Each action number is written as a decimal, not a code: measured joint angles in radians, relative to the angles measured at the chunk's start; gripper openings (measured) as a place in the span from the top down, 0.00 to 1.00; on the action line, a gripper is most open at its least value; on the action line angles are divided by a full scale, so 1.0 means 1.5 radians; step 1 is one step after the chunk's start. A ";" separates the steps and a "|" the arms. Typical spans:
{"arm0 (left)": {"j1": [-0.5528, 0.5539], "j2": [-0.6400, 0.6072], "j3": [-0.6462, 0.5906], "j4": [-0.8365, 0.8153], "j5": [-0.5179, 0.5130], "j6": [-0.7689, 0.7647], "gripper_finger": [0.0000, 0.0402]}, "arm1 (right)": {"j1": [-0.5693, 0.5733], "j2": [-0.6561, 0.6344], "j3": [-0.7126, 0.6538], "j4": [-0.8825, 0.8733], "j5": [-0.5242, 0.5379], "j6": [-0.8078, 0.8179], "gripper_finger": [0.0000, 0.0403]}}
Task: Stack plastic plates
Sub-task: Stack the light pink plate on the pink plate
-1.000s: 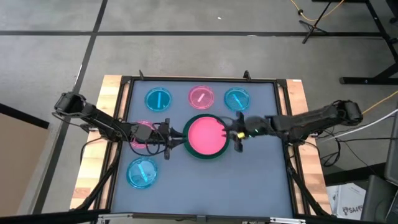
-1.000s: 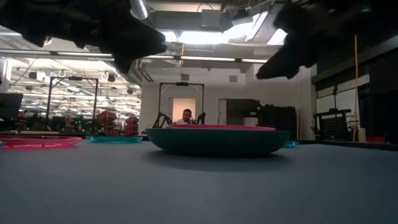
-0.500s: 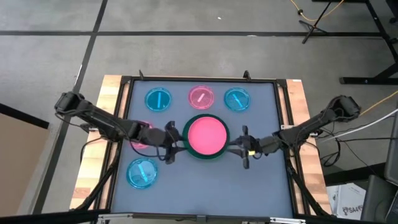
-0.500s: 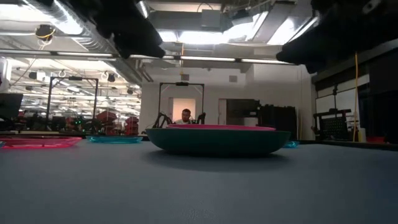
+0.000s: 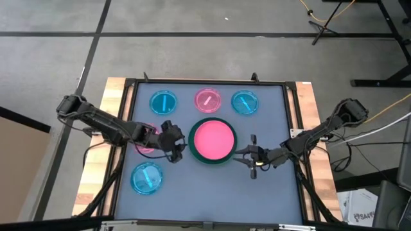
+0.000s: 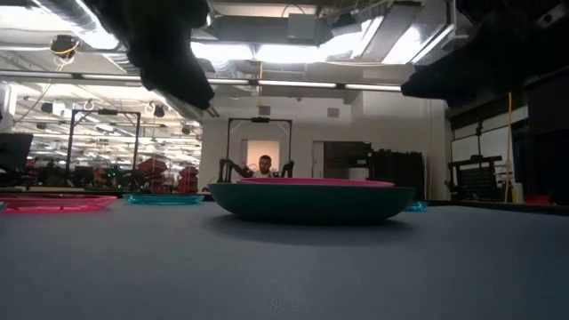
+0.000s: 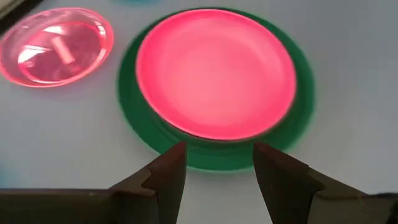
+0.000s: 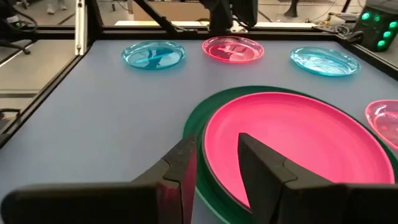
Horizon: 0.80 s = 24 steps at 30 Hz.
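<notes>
The right gripper has pulled back from over the stack to the table beside its right edge, jaws parted and holding nothing. That suggests the hot pink plate was just set down and this arm is finished with that placement. The left gripper has shifted only slightly and hangs by the stack's left rim, jaws also spread and empty, so it looks set to fetch the next plate.

The dark green plate sits mid-table, one of its kind, carrying the single hot pink plate nested inside it. No grey plate shows.

Five small translucent plates lie loose. Three are blue: far left, far right and near left. Two are pink: far middle and one partly under the left arm.
</notes>
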 joint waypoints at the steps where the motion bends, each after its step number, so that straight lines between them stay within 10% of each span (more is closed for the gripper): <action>1: 0.008 0.000 0.000 -0.007 0.003 0.000 0.55 | 0.000 0.003 0.000 0.003 0.002 0.007 0.73; 8: 0.006 0.000 0.000 -0.108 0.114 -0.069 0.55 | 0.000 0.025 0.000 -0.005 -0.005 0.046 0.73; 24: -0.116 0.076 -0.029 -0.381 0.123 -0.261 0.55 | 0.000 0.082 0.000 0.044 0.019 0.007 0.73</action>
